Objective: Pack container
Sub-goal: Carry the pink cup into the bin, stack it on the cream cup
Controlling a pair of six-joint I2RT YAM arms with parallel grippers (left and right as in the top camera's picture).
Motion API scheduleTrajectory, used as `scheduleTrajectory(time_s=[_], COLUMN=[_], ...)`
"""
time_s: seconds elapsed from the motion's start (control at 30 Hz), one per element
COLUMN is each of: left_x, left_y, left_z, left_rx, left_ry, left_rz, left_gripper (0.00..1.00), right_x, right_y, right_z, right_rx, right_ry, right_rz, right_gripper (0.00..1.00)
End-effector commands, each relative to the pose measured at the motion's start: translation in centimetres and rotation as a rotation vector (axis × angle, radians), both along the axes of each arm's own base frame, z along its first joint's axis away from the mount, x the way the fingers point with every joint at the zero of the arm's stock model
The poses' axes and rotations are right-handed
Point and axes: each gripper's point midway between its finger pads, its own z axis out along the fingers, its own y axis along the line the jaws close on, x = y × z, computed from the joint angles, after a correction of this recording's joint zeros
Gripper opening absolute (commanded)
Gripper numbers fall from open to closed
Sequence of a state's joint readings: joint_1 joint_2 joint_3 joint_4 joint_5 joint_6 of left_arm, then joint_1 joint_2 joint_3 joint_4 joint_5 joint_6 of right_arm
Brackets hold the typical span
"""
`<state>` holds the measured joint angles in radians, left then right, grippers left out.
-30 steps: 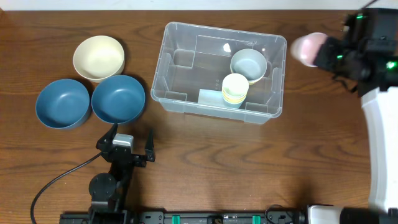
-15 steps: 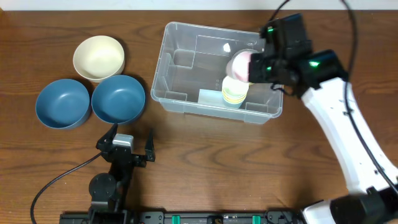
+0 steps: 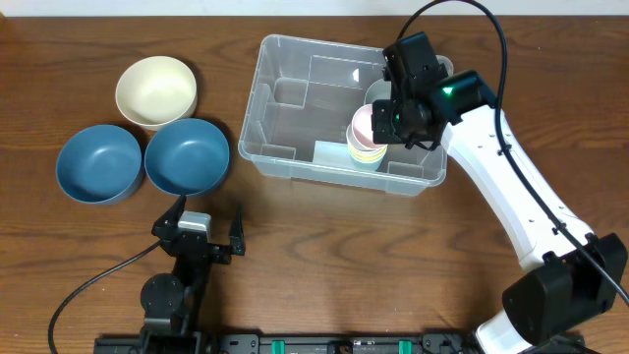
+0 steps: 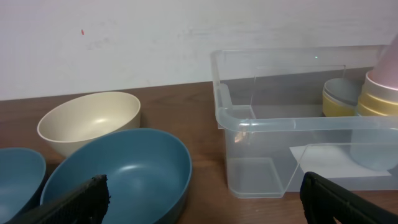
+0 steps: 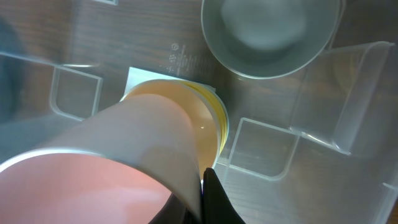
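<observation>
The clear container (image 3: 295,123) stands at the table's middle back. Inside it are a grey bowl (image 3: 385,93) and a stack of yellow cups (image 3: 366,153). My right gripper (image 3: 391,123) is shut on a pink cup (image 3: 361,126), holding it tilted in the mouth of the yellow stack. In the right wrist view the pink cup (image 5: 106,162) pokes into the yellow cup (image 5: 208,121), with the grey bowl (image 5: 267,31) beyond. My left gripper (image 3: 206,234) is open and empty near the front edge, facing the container (image 4: 298,124).
Two blue bowls (image 3: 98,163) (image 3: 187,155) and a cream bowl (image 3: 155,90) sit left of the container. In the left wrist view the nearer blue bowl (image 4: 124,171) and the cream bowl (image 4: 87,121) lie just ahead of the left fingers.
My right arm swung in from the far right with the pink cup, over the container's right wall, and brought it down onto the yellow cup stack. The left arm stayed still.
</observation>
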<state>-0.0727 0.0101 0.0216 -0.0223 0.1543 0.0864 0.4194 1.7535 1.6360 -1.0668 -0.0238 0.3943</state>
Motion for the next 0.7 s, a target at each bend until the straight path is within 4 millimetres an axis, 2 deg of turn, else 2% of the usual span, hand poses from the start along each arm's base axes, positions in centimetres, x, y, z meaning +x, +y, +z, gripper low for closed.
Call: scheduleTrajectory(time_s=[0.0, 0.03, 0.13, 0.2, 0.27, 0.37, 0.5, 0.57, 0.6, 0.67], left_x=[-0.1, -0.1, -0.1, -0.1, -0.1, -0.1, -0.1, -0.1, -0.1, -0.1], left_y=[-0.2, -0.2, -0.2, -0.2, -0.2, -0.2, -0.2, -0.2, -0.2, -0.2], left_z=[-1.5, -1.5, -1.5, -1.5, -1.5, -1.5, -1.5, -1.5, -1.5, -1.5], left_rx=[0.011, 0.01, 0.011, 0.01, 0.01, 0.01, 0.01, 0.01, 0.011, 0.01], left_ry=[0.043, 0.043, 0.043, 0.043, 0.043, 0.043, 0.043, 0.043, 0.043, 0.043], left_rz=[-0.014, -0.014, -0.014, -0.014, -0.014, -0.014, -0.014, -0.014, -0.014, -0.014], left_gripper=[0.98, 0.98, 0.98, 0.98, 0.98, 0.98, 0.98, 0.98, 0.98, 0.98], right_x=[-0.1, -0.1, -0.3, -0.4, -0.6, -0.7, -0.3, 0.2, 0.5, 1.0], right_y=[-0.1, -0.1, -0.4, -0.6, -0.5, -0.5, -1.2, -3.0, -4.2, -7.8], right_z=[0.1, 0.1, 0.0, -0.1, 0.0, 1.0, 4.6, 7.1, 8.1, 10.2], right_rx=[-0.017, -0.021, -0.036, -0.043, -0.039, -0.025, 0.005, -0.005, -0.02, -0.07], right_ry=[-0.005, -0.004, 0.004, 0.01, 0.012, -0.007, -0.093, -0.169, -0.204, -0.282], right_rz=[-0.015, -0.016, -0.02, -0.021, -0.02, -0.018, -0.035, -0.085, -0.119, -0.23], right_gripper=[0.02, 0.1, 0.66, 0.81, 0.86, 0.88, 0.88, 0.93, 0.99, 0.99])
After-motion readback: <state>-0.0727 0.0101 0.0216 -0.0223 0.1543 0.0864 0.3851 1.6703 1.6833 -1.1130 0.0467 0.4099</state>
